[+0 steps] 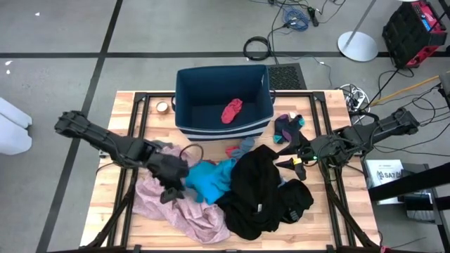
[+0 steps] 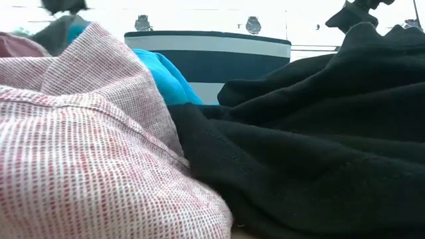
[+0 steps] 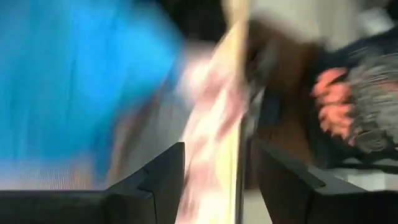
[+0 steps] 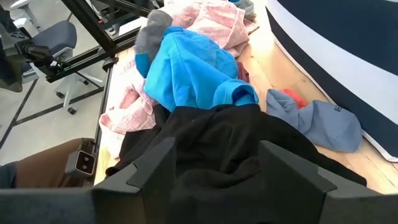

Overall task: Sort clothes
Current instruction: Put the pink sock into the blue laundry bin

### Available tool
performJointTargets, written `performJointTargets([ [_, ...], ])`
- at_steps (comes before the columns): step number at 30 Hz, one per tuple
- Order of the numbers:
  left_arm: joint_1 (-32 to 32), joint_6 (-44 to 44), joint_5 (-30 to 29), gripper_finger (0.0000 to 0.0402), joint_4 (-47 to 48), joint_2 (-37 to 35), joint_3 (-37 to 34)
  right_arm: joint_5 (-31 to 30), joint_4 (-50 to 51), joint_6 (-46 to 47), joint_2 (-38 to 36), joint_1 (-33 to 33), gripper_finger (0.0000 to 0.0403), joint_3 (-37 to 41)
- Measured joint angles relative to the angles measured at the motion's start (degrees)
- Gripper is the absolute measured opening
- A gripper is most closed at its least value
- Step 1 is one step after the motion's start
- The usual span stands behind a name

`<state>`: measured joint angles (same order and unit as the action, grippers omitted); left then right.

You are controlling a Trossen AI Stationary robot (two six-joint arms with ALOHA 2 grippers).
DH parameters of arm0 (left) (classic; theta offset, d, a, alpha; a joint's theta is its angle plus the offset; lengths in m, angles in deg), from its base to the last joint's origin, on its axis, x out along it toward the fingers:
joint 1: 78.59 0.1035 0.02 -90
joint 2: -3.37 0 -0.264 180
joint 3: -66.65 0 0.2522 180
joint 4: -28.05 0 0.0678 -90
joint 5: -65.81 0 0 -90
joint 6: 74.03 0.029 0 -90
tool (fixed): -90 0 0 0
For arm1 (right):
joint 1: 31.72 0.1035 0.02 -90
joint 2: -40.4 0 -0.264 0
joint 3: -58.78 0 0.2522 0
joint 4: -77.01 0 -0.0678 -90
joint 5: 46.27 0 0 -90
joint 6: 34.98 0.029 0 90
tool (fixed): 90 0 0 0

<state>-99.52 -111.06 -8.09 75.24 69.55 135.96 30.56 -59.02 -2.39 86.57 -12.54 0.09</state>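
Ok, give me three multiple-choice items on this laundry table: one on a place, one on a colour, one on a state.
1. Where does the red garment lie?
A. inside the dark blue bin
B. on the floor
C. under the black garment

2. What colour is the piece between the pink checked garment and the black one?
A. yellow
B. teal
C. white

3. How stands the right claw?
A. shut on a sock
B. open, holding nothing
C. shut on the bin's rim

Key: 1 A, the high view shows it on the bin's floor; 2 B, bright teal in the high view; 3 B, its fingers stand apart in the right wrist view.
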Motion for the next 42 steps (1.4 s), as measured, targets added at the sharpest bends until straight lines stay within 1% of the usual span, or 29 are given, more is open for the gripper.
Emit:
performJointTargets([
  [2, 0.68, 8.63, -3.18, 0.0187, -8.59, -1.26, 0.0, -0.03, -0.01, -0.09, 0.0, -0.02, 0.0215, 0.0],
  [3, 0.97, 13.41, -6.39, 0.0186, -12.23, -1.68, 0.0, -0.02, -0.01, -0.02, 0.0, 0.0, 0.0215, 0.0],
  [4, 1.18, 17.51, -11.42, 0.0184, -15.09, -1.92, 0.03, -0.02, -0.01, 0.21, 0.0, 0.0, 0.0215, 0.0],
  [6, 1.95, 21.32, -23.29, 0.0182, -17.87, -1.95, 0.11, -0.02, -0.01, 0.96, 0.0, 0.0, 0.0215, 0.0],
  [7, 3.0, 22.57, -26.82, 0.0182, -17.73, -1.51, 0.11, -0.02, -0.01, 1.08, 0.0, 0.0, 0.0215, 0.0],
  [8, 4.5, 23.29, -28.4, 0.0182, -17.49, -0.62, 0.11, -0.02, -0.01, 1.14, 0.0, 0.0, 0.0215, 0.0],
  [9, 5.97, 23.56, -28.75, 0.0182, -17.25, 0.48, 0.11, -0.04, -0.01, 1.21, 0.0, -0.02, 0.0215, 0.0],
  [11, 8.02, 23.85, -28.01, 0.0182, -17.88, 3.68, 0.02, -0.02, 0.01, 1.22, 0.02, 0.0, 0.0215, 0.0],
  [15, 9.5, 26.17, -21.75, 0.0182, -28.48, 13.44, 0.02, -0.11, 0.01, 1.19, 0.02, -0.02, 0.0215, 0.0],
  [17, 9.69, 27.78, -20.16, 0.0182, -35.2, 18.57, 0.0, -0.17, 0.01, 1.13, 0.02, -0.04, 0.0215, 0.0],
  [18, 9.77, 28.51, -21.53, 0.0182, -38.08, 20.86, 0.0, -0.17, 0.01, 1.15, 0.02, -0.04, 0.0215, 0.0],
  [19, 9.75, 28.6, -25.18, 0.0182, -40.73, 22.77, 0.0, -0.19, 0.03, 1.13, 0.04, -0.04, 0.0215, 0.0],
  [21, 9.72, 29.12, -34.58, 0.0182, -42.92, 25.97, 0.0, -0.26, 0.05, 1.11, 0.04, -0.04, 0.0215, 0.0],
  [22, 9.8, 30.18, -37.45, 0.0182, -43.41, 27.32, 0.0, -0.24, 0.06, 1.11, 0.04, -0.04, 0.0215, 0.0],
  [23, 10.11, 31.21, -38.56, 0.0182, -43.33, 28.48, 0.0, -0.22, 0.13, 1.16, 0.04, -0.04, 0.0215, 0.01],
  [25, 10.74, 31.11, -38.63, 0.0182, -42.78, 30.36, 0.0, -0.17, 0.37, 1.19, 0.04, -0.04, 0.0215, 0.0],
  [30, 11.39, 27.13, -37.38, 0.0182, -38.99, 32.97, 0.0, -0.14, 1.89, 1.43, 0.04, -0.04, 0.0215, 0.02],
  [34, 11.43, 25.42, -33.43, 0.0182, -37.69, 34.24, 0.0, -0.23, 1.85, 1.37, 0.04, -0.04, 0.0215, 0.02],
  [36, 11.36, 23.0, -31.7, 0.0182, -33.25, 34.56, 0.05, -0.24, 1.87, 1.41, 0.04, -0.04, 0.0215, 0.02],
  [39, 10.68, 17.35, -29.1, 0.0171, -22.99, 34.57, 0.04, -0.22, 2.09, 1.84, 0.04, -0.04, 0.0215, 0.02],
  [41, 9.87, 14.45, -27.81, 0.0152, -16.12, 34.57, 0.04, -0.24, 2.17, 1.84, 0.04, -0.04, 0.0215, 0.02],
  [42, 9.29, 13.48, -27.63, 0.0136, -13.27, 34.57, 0.04, -0.24, 2.18, 1.8, 0.04, -0.04, 0.0215, 0.02],
])
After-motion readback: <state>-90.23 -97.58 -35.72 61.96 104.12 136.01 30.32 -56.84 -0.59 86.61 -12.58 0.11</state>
